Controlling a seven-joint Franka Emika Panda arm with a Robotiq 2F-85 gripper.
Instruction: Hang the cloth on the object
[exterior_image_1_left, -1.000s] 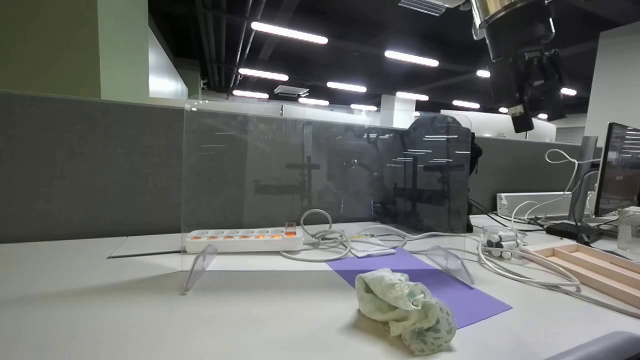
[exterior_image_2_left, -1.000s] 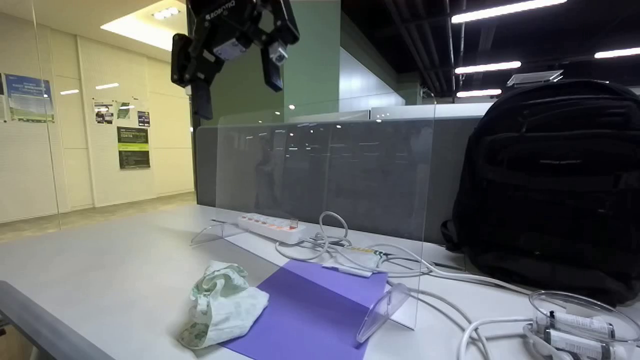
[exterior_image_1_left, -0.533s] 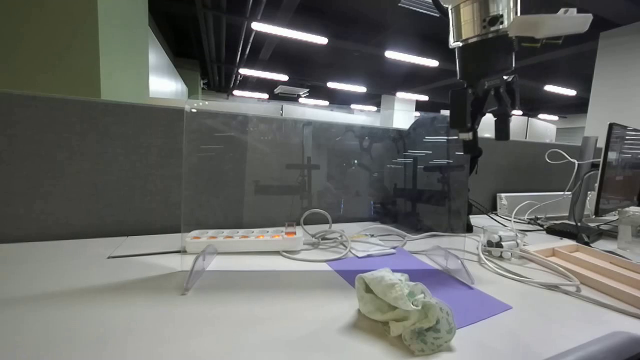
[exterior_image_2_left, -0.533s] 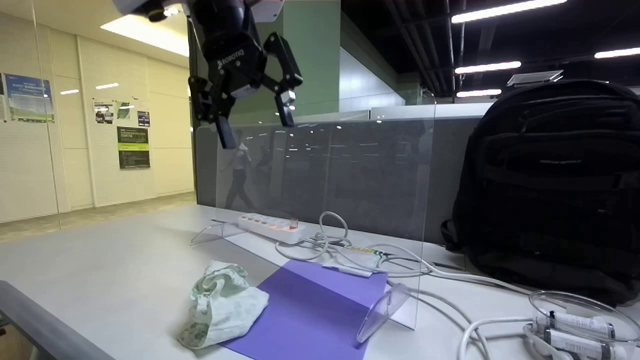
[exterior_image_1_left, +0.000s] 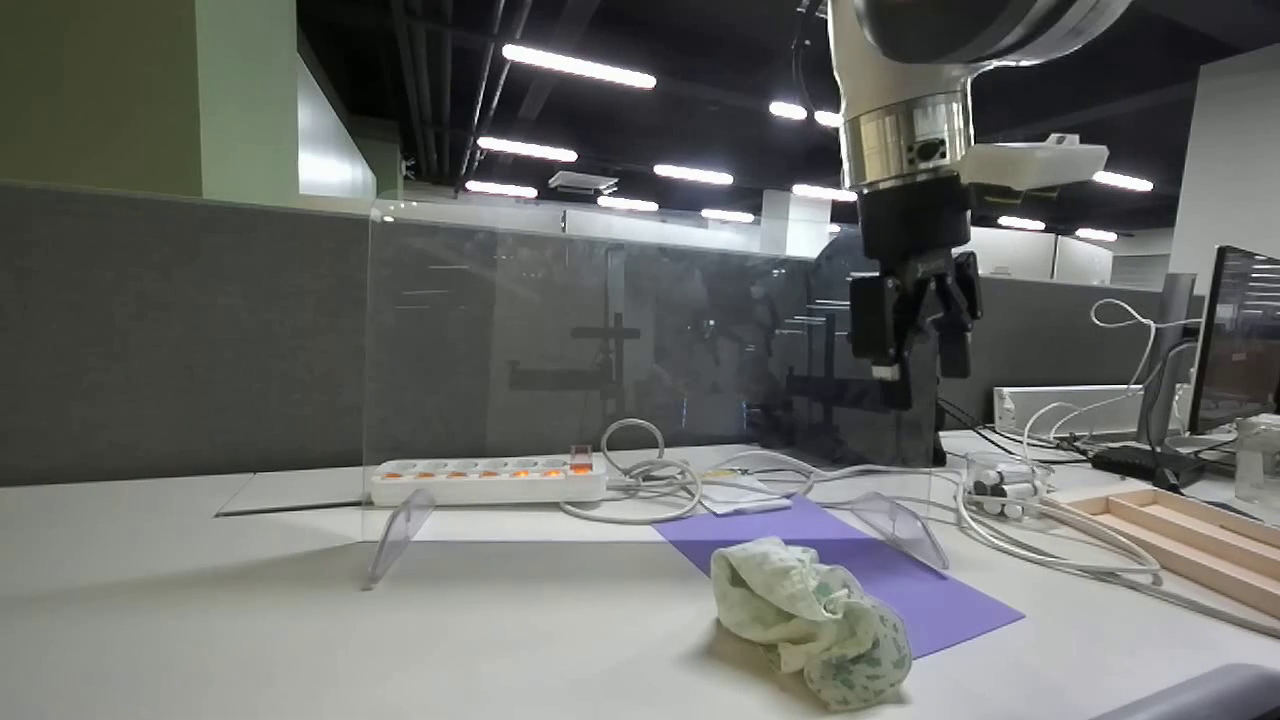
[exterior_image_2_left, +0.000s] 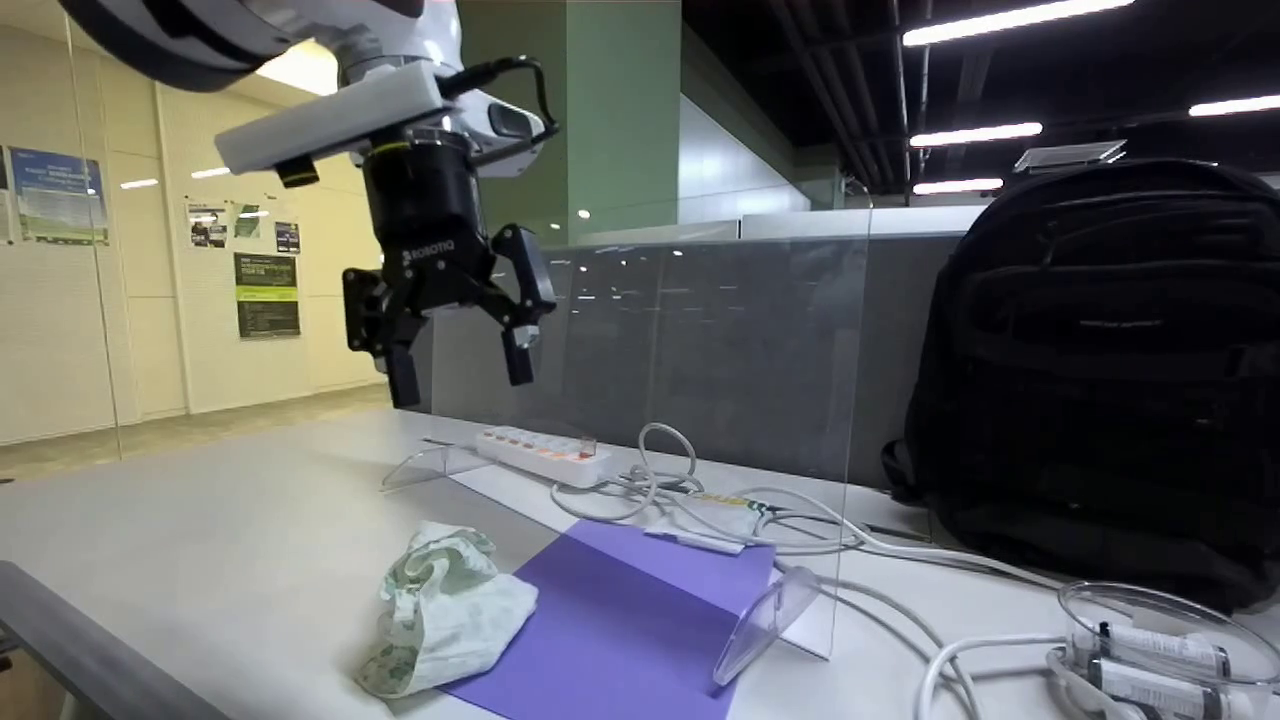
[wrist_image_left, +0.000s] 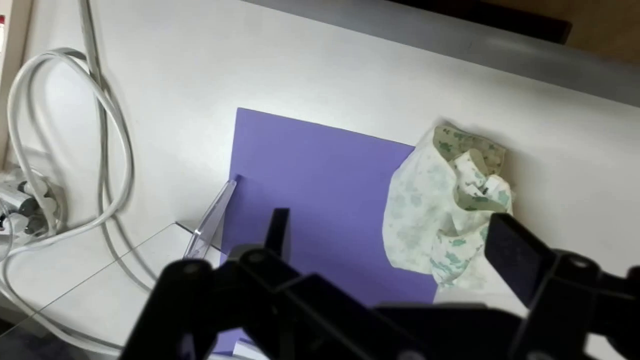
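Observation:
A crumpled pale green cloth with a leaf print lies on the table, partly on a purple sheet; it shows in both exterior views (exterior_image_1_left: 800, 615) (exterior_image_2_left: 445, 610) and in the wrist view (wrist_image_left: 420, 210). A clear upright panel (exterior_image_1_left: 650, 340) on two clear feet stands behind the cloth; it also shows in an exterior view (exterior_image_2_left: 650, 330), and one foot shows in the wrist view (wrist_image_left: 212, 220). My gripper (exterior_image_1_left: 926, 382) is open and empty, pointing down, well above the table; it also shows in an exterior view (exterior_image_2_left: 461, 382). In the wrist view the spread fingers (wrist_image_left: 387, 222) frame part of the cloth.
The purple sheet (exterior_image_1_left: 900, 580) lies partly under the panel. A white power strip (exterior_image_1_left: 490, 485) and loose cables (exterior_image_2_left: 650, 480) lie behind the panel. A clear cup of vials (exterior_image_2_left: 1165, 660), a wooden tray (exterior_image_1_left: 1180, 540), a monitor (exterior_image_1_left: 1240, 340) and a black backpack (exterior_image_2_left: 1110, 390) stand around.
My gripper has come down and turned to point downward, with more of the arm now in view. It has moved left in an exterior view. The cloth and panel have not moved.

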